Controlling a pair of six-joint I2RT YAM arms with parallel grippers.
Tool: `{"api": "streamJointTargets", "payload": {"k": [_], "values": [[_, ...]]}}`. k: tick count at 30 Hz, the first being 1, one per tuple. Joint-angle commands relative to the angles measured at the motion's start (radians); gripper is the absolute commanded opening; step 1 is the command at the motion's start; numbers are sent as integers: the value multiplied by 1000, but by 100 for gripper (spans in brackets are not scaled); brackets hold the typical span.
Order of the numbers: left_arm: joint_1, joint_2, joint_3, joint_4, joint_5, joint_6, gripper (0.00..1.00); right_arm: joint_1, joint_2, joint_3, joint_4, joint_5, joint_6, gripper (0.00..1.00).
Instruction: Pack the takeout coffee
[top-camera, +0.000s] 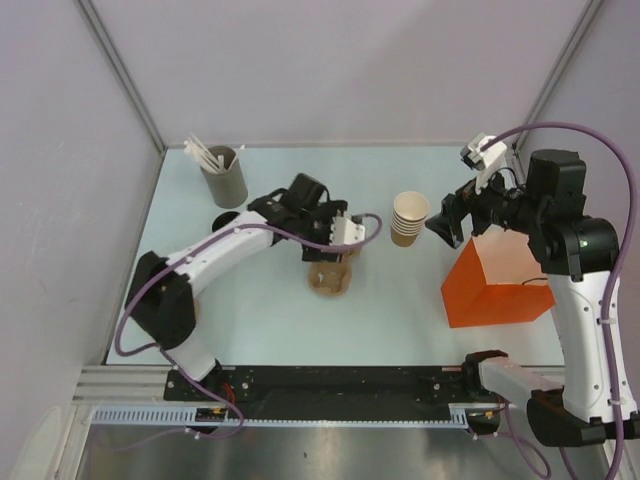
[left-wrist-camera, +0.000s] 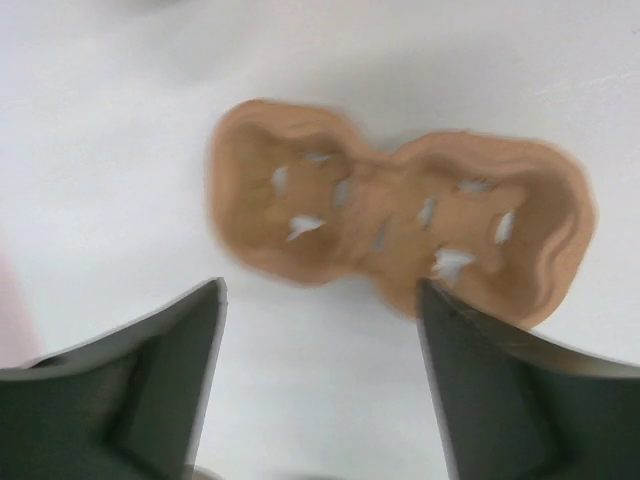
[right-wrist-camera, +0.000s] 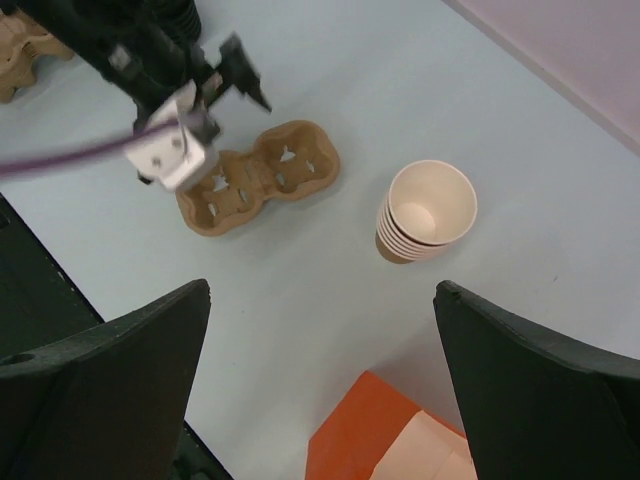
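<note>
The takeout coffee is out of view. A brown pulp two-hole cup carrier (top-camera: 330, 281) (left-wrist-camera: 400, 220) (right-wrist-camera: 262, 178) lies flat mid-table. My left gripper (top-camera: 322, 258) (left-wrist-camera: 320, 300) hovers well above it, open, with only bare table between its fingers. The right fingertip (left-wrist-camera: 440, 310) overlaps the carrier's rim in the left wrist view. My right gripper (top-camera: 445, 228) (right-wrist-camera: 322, 300) hangs open and empty above the table, between a stack of lidless tan cups (top-camera: 409, 217) (right-wrist-camera: 425, 210) and an orange paper bag (top-camera: 495, 285) (right-wrist-camera: 380, 430).
At the back left, a grey holder (top-camera: 224, 180) carries white stirrers. In front of it lies a stack of black lids (top-camera: 224, 220). More brown pulp carriers (right-wrist-camera: 18, 55) show at the right wrist view's top left corner. The orange bag stands open-topped at the right.
</note>
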Motion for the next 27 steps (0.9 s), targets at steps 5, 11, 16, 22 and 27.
{"api": "streamJointTargets", "payload": {"k": [5,11,16,22,27], "values": [[264,-446,-160,146,154,-232,99,168,121,79,2,89,-36,100],[392,-627,-235,186,165,-424,99,355,316,158,-8,237,-80,100],[478,-720,-255,218,84,-582,100,475,465,191,34,280,-117,100],[591,-773,-283,224,102,-685,99,495,687,211,80,218,-102,100],[764,-791,-298,244,186,-746,99,535,805,138,155,252,-84,100]]}}
